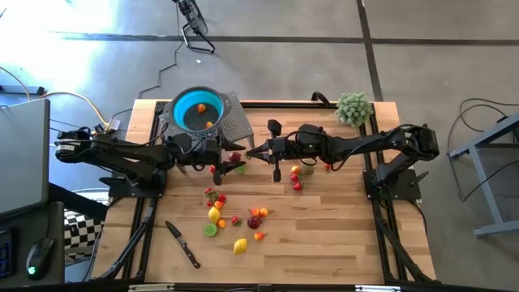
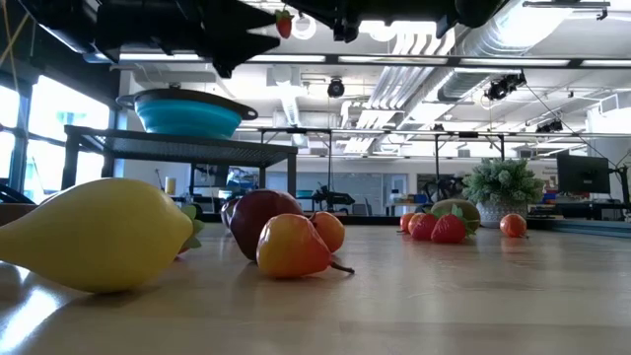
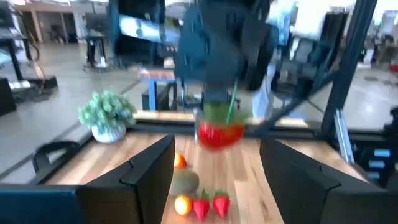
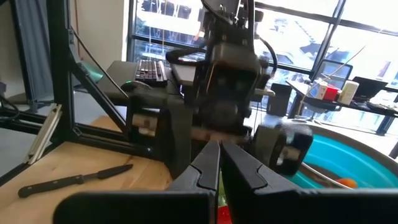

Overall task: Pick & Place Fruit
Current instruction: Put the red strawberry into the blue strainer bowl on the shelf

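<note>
A red strawberry (image 1: 235, 156) hangs in the air between the two arms, pinched at its green top by the right gripper (image 1: 248, 153), whose fingers are pressed together on it; in the left wrist view the strawberry (image 3: 220, 133) shows dangling just ahead of that arm's own spread fingers (image 3: 152, 172). The left gripper (image 1: 217, 159) faces it from the other side with its jaws apart, holding nothing that I can see. Both are up off the table: from table height the strawberry (image 2: 284, 24) sits high above the wood. Just behind the left gripper is the teal bowl (image 1: 197, 108), raised on a small stand, with an orange fruit (image 1: 201, 107) and another small one inside. The rest of the fruit (image 1: 235, 221) lies scattered on the table (image 1: 340, 235), one cluster under the right arm and a bigger spread nearer the front, with a yellow lemon (image 1: 240, 246) at its edge. A knife (image 1: 183, 244) lies near the front left. A pale green plant ball (image 1: 353, 108) stands at the far right corner.
</note>
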Available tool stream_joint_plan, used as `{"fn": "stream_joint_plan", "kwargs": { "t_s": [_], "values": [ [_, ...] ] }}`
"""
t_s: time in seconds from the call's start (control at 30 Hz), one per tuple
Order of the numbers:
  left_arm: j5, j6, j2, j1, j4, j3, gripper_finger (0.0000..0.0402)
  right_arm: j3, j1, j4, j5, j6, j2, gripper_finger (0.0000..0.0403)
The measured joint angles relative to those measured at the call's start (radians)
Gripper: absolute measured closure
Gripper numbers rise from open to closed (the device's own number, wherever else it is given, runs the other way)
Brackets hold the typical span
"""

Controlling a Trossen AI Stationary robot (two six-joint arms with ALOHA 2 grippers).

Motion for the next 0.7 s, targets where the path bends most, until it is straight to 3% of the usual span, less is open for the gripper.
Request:
{"fn": "stream_joint_plan", "kwargs": {
  "t_s": [0.47,0.7],
  "values": [
    [0.014,0.0,0.055,0.0,0.075,0.0,0.0169,0.0,0.019,0.006,-0.025,0.0,0.001,0.0399],
    [0.081,0.0,0.054,0.0,0.119,0.0,0.0169,0.0,0.019,0.005,-0.025,0.0,0.001,0.0399]
  ]
}}
